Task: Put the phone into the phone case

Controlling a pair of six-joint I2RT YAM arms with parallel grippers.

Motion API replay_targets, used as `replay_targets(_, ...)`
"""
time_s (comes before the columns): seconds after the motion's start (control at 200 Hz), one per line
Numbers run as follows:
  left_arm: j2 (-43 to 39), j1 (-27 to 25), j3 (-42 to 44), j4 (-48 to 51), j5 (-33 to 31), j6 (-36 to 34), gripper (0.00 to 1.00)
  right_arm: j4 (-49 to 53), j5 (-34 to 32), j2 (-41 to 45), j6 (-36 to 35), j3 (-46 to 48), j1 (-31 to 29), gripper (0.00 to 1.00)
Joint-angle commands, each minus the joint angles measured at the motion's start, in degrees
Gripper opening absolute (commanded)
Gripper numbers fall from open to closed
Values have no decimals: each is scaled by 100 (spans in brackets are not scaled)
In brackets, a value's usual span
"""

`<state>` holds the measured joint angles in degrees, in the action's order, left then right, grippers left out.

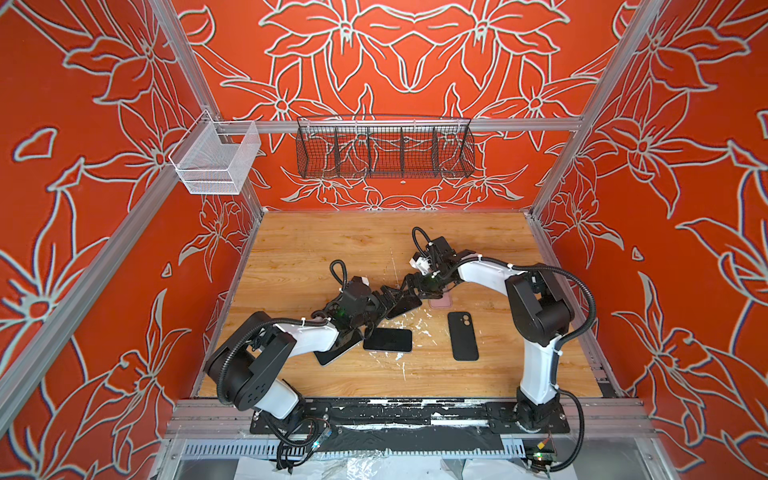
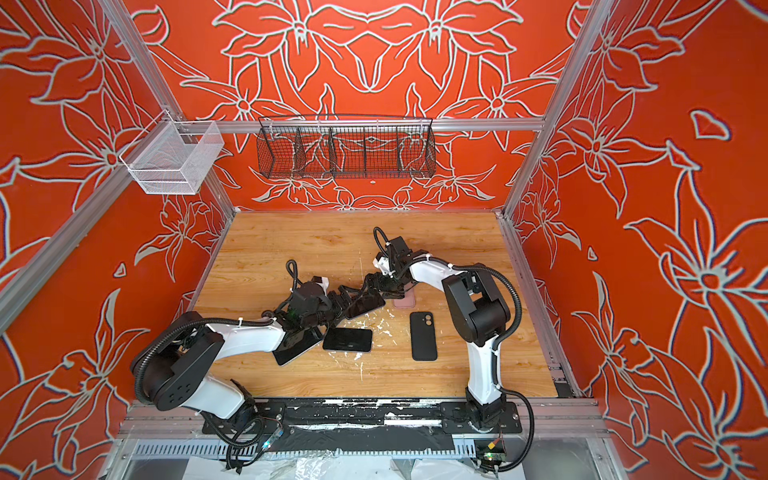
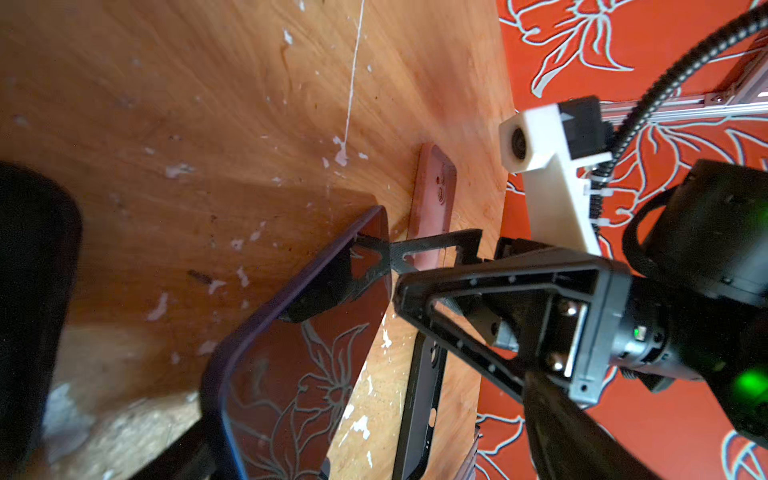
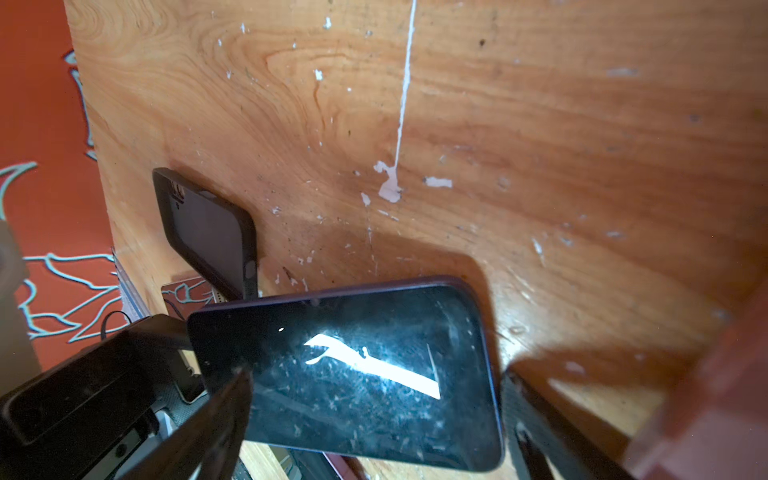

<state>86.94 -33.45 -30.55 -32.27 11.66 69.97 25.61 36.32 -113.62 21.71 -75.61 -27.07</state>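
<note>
Over the table [image 1: 316, 249], arms [image 1: 311, 334] inward, left gripper [image 1: 386, 301] and right gripper [image 4: 374, 378] wide astride the phone [image 1: 409, 306], hold unclear.

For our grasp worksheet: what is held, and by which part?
Raised phone: jaws of right gripper stand wide apart along its length, hold unclear; left gripper unclear.
</note>
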Motion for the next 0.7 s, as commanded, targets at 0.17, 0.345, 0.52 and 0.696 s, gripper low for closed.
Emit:
replay_targets(0.17,-163,-30,-137,61,-134,-269,72,192,78,-282,157,319,-70,92)
replay_targets(0.345,-112,-30,-172,57,-155,-268,59,126,95,-344,227,319,-62,91)
replay_targets(0.52,-36,-30,-205,23,-147,-237,46,53,130,-386,280,344,-68,90)
replay_targets(0.696,47,-30,-255,-26,-94,-234,35,-11,165,-424,316,374,-65,90)
